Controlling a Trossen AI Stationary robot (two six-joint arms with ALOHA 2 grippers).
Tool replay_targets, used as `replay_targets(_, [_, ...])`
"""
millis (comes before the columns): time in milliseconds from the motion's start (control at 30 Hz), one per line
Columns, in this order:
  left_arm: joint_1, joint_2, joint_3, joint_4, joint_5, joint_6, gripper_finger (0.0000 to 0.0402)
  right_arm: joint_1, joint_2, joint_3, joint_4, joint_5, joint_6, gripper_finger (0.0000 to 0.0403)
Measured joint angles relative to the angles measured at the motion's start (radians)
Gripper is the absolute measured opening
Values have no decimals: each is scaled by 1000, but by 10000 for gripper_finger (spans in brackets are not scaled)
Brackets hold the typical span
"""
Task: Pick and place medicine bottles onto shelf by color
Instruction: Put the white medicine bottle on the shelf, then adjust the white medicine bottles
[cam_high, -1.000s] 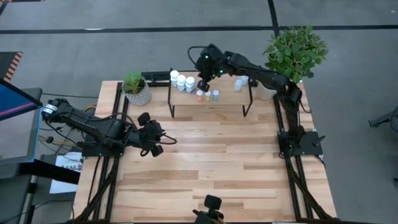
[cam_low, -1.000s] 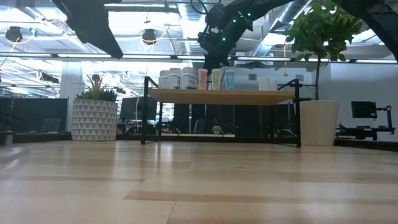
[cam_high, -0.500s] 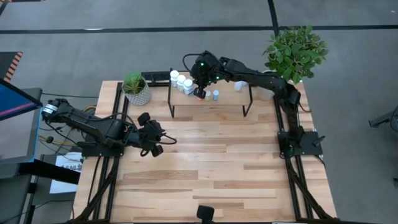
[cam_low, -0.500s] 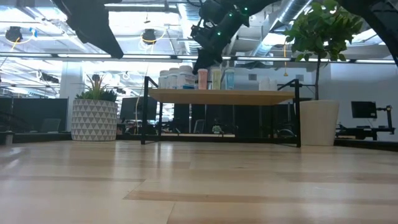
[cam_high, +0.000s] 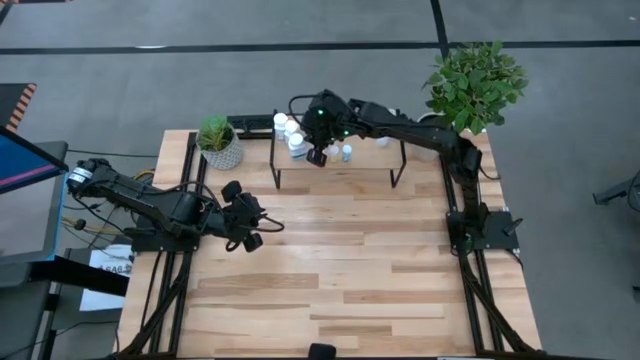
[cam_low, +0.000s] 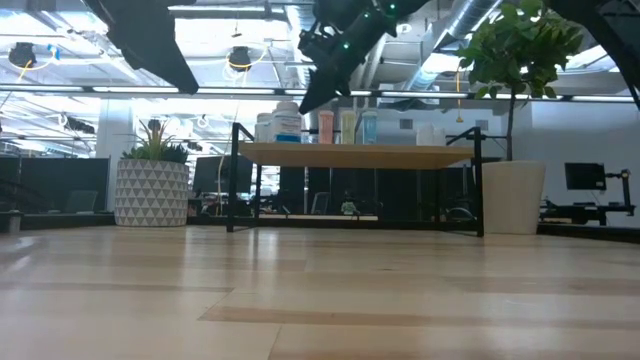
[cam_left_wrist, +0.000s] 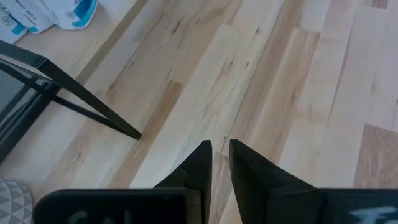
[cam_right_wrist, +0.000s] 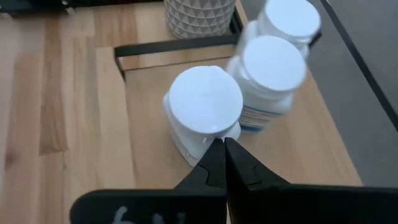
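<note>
Two dark arms work at the light-wood plank table (cam_high: 330, 260). We find the right gripper (cam_high: 317, 155) reaching over the left half of the low light-wood shelf on thin black legs (cam_high: 365, 158), its fingers (cam_right_wrist: 239, 171) pressed together and holding nothing. In the right wrist view the fingertips sit just beside the nearest large white cylindrical bottle (cam_right_wrist: 204, 109); we cannot tell whether they touch it. Two more white-capped bottles (cam_right_wrist: 273, 74) stand close behind that one, towards the shelf's corner near the white patterned plant pot (cam_right_wrist: 199, 15).

In the low view we see the white bottles (cam_low: 283, 122) grouped at the shelf's left end, with a row of small bottles beside them: one orange-red (cam_low: 325, 127), one yellow (cam_low: 347, 127), one pale blue (cam_low: 369, 127). All stand upright on the shelf top.

The left gripper (cam_high: 247, 228) waits above the table's left side, well apart from the shelf. Its fingers (cam_left_wrist: 199, 165) stand nearly together with a narrow gap between them, empty, over bare wood.
</note>
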Motion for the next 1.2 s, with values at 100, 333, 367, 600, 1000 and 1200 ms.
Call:
replay_targets(100, [0,0,0,0,0,-8,43,12,0,0,8,0,18,7])
replay_targets(333, [0,0,0,0,0,-17,43,26,-4,-1,25,58,23,7])
replay_targets(367, [0,0,0,0,0,-17,43,23,-5,-1,43,83,22,7])
replay_targets(600, [0,0,0,0,1,-18,43,-36,-1,0,193,138,-7,7])
replay_targets(1000, [0,0,0,0,-27,0,43,-96,1,0,219,39,-10,7])
replay_targets(1200, [6,0,0,43,-158,3,43,-93,-50,34,115,60,-6,7])
